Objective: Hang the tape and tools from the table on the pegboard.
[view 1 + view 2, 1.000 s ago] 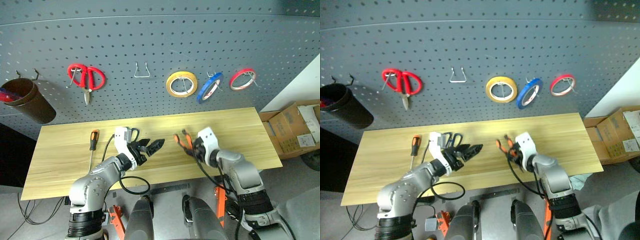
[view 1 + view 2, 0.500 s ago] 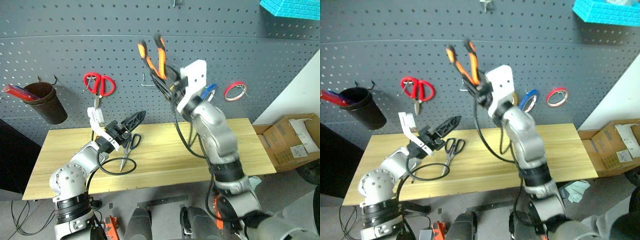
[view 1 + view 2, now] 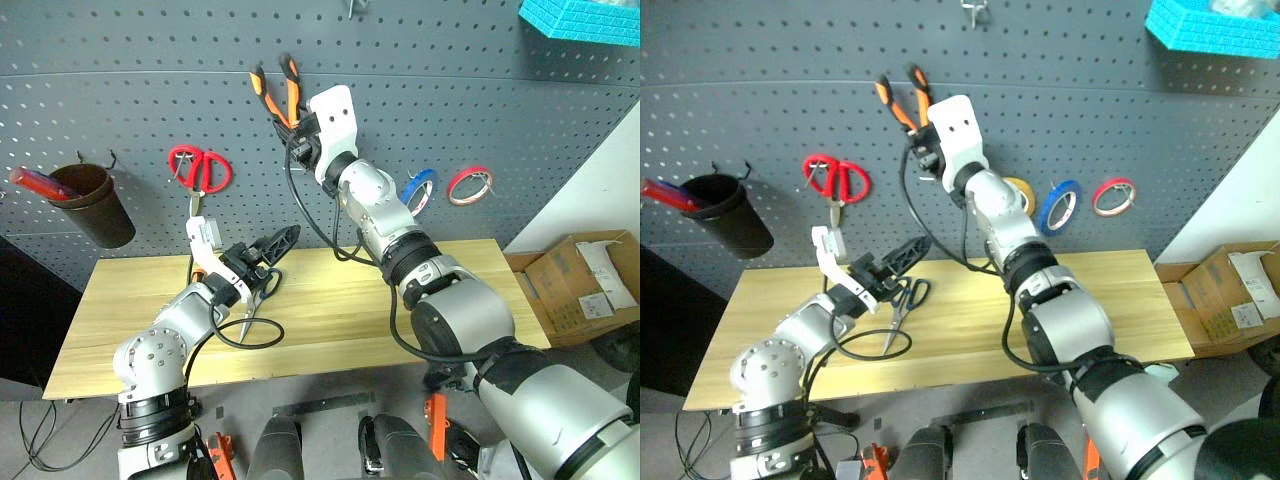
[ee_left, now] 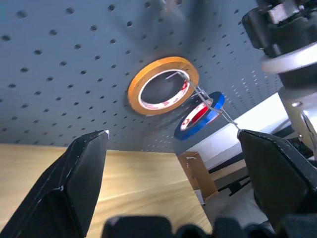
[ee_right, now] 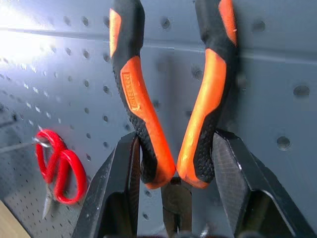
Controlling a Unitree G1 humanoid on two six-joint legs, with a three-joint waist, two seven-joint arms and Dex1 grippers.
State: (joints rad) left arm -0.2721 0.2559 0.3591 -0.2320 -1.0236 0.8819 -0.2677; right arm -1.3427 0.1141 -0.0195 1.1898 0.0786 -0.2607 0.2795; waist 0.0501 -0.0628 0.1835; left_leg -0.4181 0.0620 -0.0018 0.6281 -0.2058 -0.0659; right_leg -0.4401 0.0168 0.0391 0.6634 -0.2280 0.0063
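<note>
Head views: the right pincer (image 3: 296,135) is raised against the dark grey perforated pegboard (image 3: 120,90), clenched on the orange-and-black-handled pliers (image 3: 277,92). The left pincer (image 3: 268,250) is released above the light wood plank surface (image 3: 330,310), over the dark-blue-handled scissors (image 3: 902,301).

Left wrist view: the blue tape ring (image 4: 200,115) hangs right of a yellow roll (image 4: 163,85).

Right wrist view: red-handled scissors (image 5: 58,169) hang at far left.

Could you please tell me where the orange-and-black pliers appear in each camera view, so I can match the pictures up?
Left eye view: pliers upper centre, handles up, in the right gripper, against the pegboard.
Right eye view: upper left of centre.
Left wrist view: no pliers.
Right wrist view: handles fill the centre.
Shared landmark: red-handled scissors.
</note>
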